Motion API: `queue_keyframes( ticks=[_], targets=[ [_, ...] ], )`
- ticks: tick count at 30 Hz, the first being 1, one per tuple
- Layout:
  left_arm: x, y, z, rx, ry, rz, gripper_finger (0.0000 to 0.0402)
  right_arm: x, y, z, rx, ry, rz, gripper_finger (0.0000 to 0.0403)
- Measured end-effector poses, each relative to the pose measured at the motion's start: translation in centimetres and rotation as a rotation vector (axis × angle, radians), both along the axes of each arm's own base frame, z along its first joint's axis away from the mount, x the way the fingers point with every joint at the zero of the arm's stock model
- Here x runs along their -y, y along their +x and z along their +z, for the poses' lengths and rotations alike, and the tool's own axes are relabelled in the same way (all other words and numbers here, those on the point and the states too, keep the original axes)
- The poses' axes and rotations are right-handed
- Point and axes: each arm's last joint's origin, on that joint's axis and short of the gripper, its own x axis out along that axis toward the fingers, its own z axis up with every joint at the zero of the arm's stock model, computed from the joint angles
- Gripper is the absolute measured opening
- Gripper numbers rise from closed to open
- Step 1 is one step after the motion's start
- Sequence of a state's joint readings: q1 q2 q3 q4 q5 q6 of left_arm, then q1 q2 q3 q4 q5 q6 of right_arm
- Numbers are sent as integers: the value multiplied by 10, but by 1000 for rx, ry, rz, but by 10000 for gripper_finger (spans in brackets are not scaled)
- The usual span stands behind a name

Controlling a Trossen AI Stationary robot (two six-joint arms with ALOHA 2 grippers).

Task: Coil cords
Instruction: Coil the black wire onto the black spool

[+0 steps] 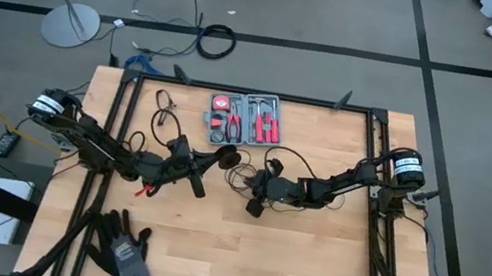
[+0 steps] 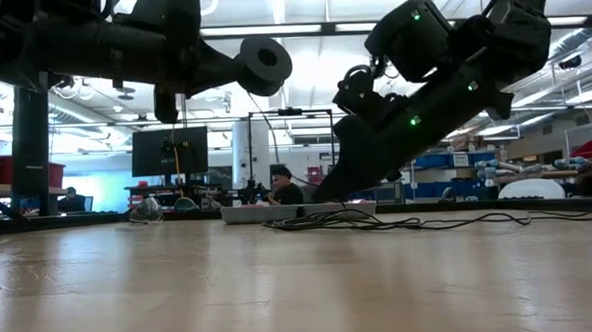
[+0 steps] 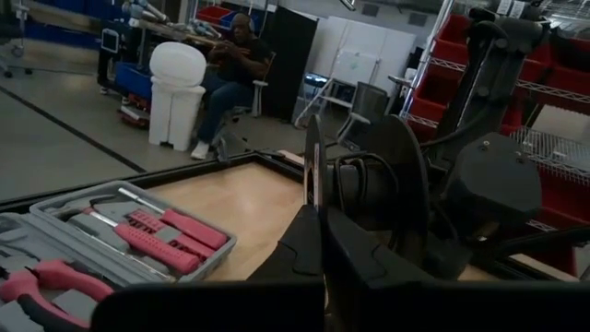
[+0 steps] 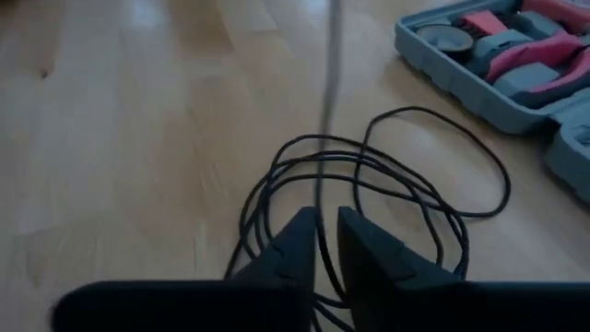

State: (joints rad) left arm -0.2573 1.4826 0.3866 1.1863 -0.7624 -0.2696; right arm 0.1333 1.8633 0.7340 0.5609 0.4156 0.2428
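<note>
The cord is a thin black wire ending in a round black disc point(image 2: 265, 65). My left gripper point(image 1: 222, 159) is shut on the disc, above the table near its middle. In the left wrist view the disc point(image 3: 315, 157) stands edge-on. My right gripper point(image 1: 256, 199) is close to the right of it, pointing down at a slant, closing on the wire point(image 4: 320, 198). Several loose loops of the wire point(image 4: 387, 180) lie on the table below it; they also show in the low view point(image 2: 379, 222). The open grey tool kit point(image 1: 244, 118) with red tools lies behind both grippers. My left gripper pinches the disc's lower rim point(image 3: 316, 205) between its two fingers, which come about level from the table's left. The disc stands on edge, lifted clear of the table. My right gripper is closing on the wire point(image 4: 319, 214) between its two fingers, coming from above at a slant. One strand runs on past the fingers point(image 4: 329, 83); the loops below lie slack on the table.
The tool kit also shows in the wrist views point(image 3: 120, 235) point(image 4: 516, 55). A small black thing with a wire point(image 1: 166, 104) lies at the far left. Dark gloves point(image 1: 125, 249) lie at the near left. Bare wood point(image 1: 304, 270) lies at the near right. People sit beyond the table point(image 3: 230, 65).
</note>
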Motion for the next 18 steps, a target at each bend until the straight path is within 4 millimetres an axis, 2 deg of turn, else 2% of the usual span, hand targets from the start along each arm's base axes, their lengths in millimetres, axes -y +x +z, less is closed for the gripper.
queue_keyframes(
  ticks=[2,7,13,18],
  targets=[
    [0,0,0,-3,5,0,0,0,0,0,3,4,-8,11],
    [1,0,-2,-42,36,-15,0,1,-5,10,2,41,-67,4],
    [1,1,-10,-108,32,-16,0,5,-24,47,-30,38,-135,2],
    [1,1,-11,-118,30,-28,0,10,-39,81,18,34,-158,1]
  ],
)
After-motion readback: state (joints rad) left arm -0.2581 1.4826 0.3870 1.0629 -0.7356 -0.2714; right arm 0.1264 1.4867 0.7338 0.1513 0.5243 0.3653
